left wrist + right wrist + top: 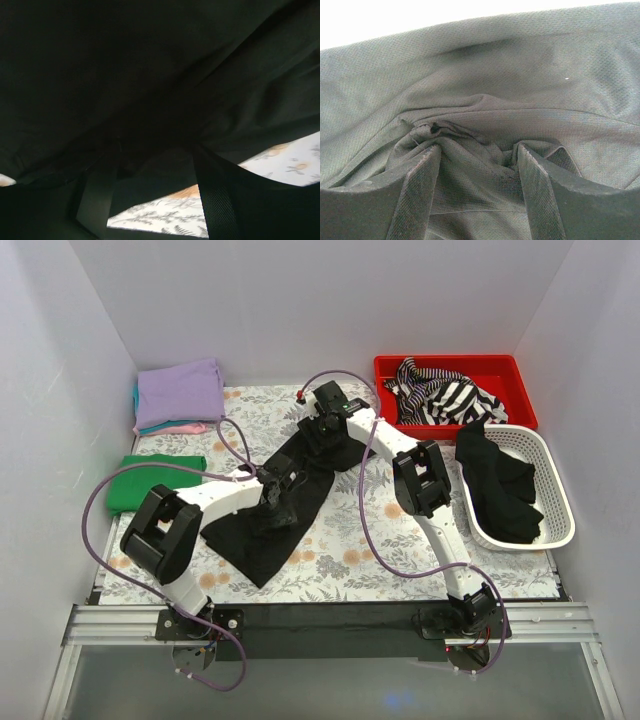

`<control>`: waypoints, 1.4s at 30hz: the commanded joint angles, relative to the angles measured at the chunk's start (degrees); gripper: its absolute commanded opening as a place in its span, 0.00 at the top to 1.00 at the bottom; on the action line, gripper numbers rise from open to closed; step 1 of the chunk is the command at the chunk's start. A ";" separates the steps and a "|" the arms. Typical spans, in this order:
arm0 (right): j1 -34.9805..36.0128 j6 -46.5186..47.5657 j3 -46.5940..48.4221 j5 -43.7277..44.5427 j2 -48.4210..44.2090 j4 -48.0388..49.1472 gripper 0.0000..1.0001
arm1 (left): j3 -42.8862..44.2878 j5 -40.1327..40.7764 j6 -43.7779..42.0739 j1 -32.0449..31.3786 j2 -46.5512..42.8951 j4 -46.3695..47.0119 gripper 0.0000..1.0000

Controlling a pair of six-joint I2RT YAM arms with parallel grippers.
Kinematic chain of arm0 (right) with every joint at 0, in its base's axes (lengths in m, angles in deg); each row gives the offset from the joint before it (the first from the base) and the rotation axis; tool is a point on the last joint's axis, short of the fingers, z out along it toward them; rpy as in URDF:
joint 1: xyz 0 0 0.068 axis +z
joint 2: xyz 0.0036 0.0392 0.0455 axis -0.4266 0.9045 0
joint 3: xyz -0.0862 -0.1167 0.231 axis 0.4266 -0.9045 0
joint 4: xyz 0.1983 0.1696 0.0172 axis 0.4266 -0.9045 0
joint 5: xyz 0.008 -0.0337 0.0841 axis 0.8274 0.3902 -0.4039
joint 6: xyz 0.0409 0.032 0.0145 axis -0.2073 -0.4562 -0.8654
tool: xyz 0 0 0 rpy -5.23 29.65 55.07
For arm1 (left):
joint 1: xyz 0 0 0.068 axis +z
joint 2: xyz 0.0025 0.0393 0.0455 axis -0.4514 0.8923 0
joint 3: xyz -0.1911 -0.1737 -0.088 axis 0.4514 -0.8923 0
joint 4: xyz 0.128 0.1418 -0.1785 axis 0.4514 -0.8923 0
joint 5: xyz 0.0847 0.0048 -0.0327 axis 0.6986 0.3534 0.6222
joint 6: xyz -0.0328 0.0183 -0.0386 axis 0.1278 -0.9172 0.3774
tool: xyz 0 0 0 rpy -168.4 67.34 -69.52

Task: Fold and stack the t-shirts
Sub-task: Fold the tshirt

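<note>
Two arms meet over the black t-shirt [275, 515], which lies stretched slantwise across the middle of the flowered table [400, 550]. Left gripper [277, 502] pinches a bunch of its cloth; right gripper [477, 167] has a wad of the same shirt between its fingers [420, 190]. Folded lavender t-shirt [180, 392] tops a stack at the far left corner, green t-shirt [150, 480] nearer.

Two white arms [215, 498] with black joints [160, 530], looping purple cables [372, 530], and dark textured pincer fingers [420, 195].
</note>
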 commanded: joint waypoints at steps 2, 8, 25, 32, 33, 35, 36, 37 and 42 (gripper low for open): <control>0.79 -0.93 -3.07 -0.35 -0.83 -6.13 0.32 | -3.92 7.77 4.01 -0.18 -3.52 -3.91 0.41; 0.70 -0.76 -5.53 0.09 -1.71 -5.69 0.32 | -4.44 11.49 6.31 -0.09 -6.96 -5.77 0.41; 0.61 -0.32 6.32 0.89 7.77 -6.13 0.29 | -20.97 -16.36 8.85 -4.92 -3.80 11.72 0.42; 0.61 6.00 9.58 -6.66 8.84 -6.30 0.22 | -12.72 -25.61 8.59 -14.05 6.73 16.21 0.42; 0.61 6.71 9.49 -7.98 8.66 -6.48 0.22 | -11.75 -25.87 8.42 -16.32 7.62 16.12 0.42; 0.87 9.94 8.36 -8.17 7.35 -6.39 0.21 | -9.64 -26.66 7.80 -18.44 8.94 15.42 0.42; 0.96 10.57 8.09 -6.86 6.38 -6.30 0.21 | -9.20 -26.58 7.71 -18.89 9.21 15.16 0.42; 0.88 10.58 8.26 -5.20 6.02 -6.13 0.21 | -9.02 -26.23 7.28 -19.16 9.04 14.81 0.42; 0.88 11.46 7.65 -1.32 0.50 -4.81 0.20 | -5.77 -19.14 6.22 -19.07 6.59 8.66 0.42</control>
